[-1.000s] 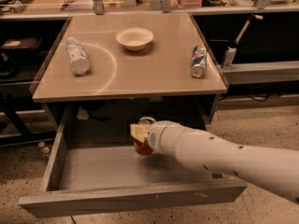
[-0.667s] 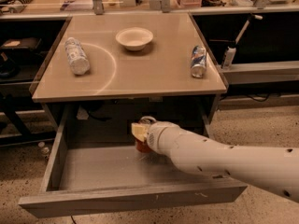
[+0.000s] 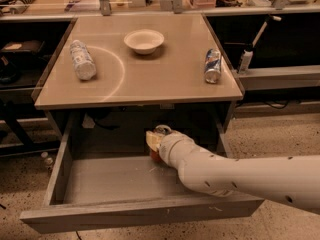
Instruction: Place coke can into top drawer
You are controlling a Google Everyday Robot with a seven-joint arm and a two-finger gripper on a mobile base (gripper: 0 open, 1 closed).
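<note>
The top drawer (image 3: 125, 213) is pulled wide open below the cabinet top, its grey floor showing. My white arm reaches in from the lower right. My gripper (image 3: 157, 143) sits inside the drawer near its back middle, wrapped around the coke can (image 3: 156, 155). Only a red-orange strip of the can's lower part and a bit of its silver top show; the rest is hidden by the gripper. The can stands upright, low over or on the drawer floor; I cannot tell which.
On the cabinet top (image 3: 165, 74) are a clear white-labelled bottle (image 3: 82, 60) lying at the left, a white bowl (image 3: 144, 41) at the back middle, and a blue-and-silver can (image 3: 213, 66) at the right. Dark shelves flank the cabinet.
The arm has shifted slightly right and lower in the drawer with the can still in the gripper. Nothing on the cabinet top has moved.
</note>
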